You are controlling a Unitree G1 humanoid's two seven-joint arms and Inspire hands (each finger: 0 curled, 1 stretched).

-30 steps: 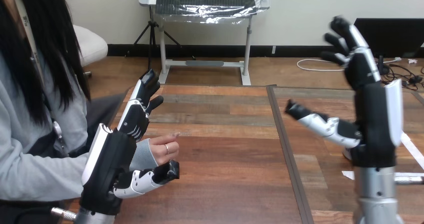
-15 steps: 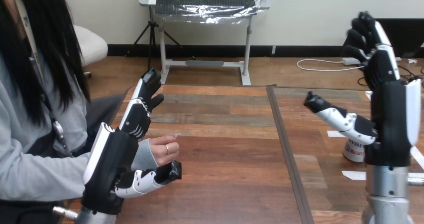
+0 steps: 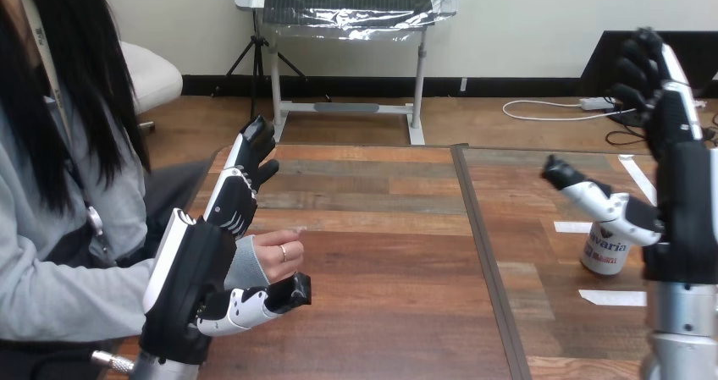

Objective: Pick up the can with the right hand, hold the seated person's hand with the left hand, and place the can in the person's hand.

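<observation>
Table [image 3: 381, 270]: wooden, two tops butted along a dark seam, person seated at its left side.

You had the left hand [image 3: 190, 283] raised at the table's left edge, palm turned toward the table's middle. Its fingers [image 3: 241, 181] were straight and pointing up, and its thumb [image 3: 254, 304] stuck out low. The person's hand [image 3: 275, 257] showed through the gap between them, loosely cupped with its open side toward the table's middle. No finger or thumb was seen wrapped round it, so you were waiting above it, not holding it. Judgement: that pose kept you waiting near the receiving hand where the can must arrive.

You had the right hand [image 3: 682, 194] upright at the table's right side. Its fingers [image 3: 656, 75] were spread and straight up, and its thumb [image 3: 593, 198] reached out toward the seam. It gripped nothing. Judgement: you held it wide so the can could pass between the thumb and the fingers.

The can [image 3: 605, 253] stood upright on the right-hand top, just under and partly behind that thumb, well apart from the person's hand. Whether the thumb touched it could not be told.

Judgement: pick-up was not yet done. The next move called for lowering the right hand and closing it round the can.
</observation>
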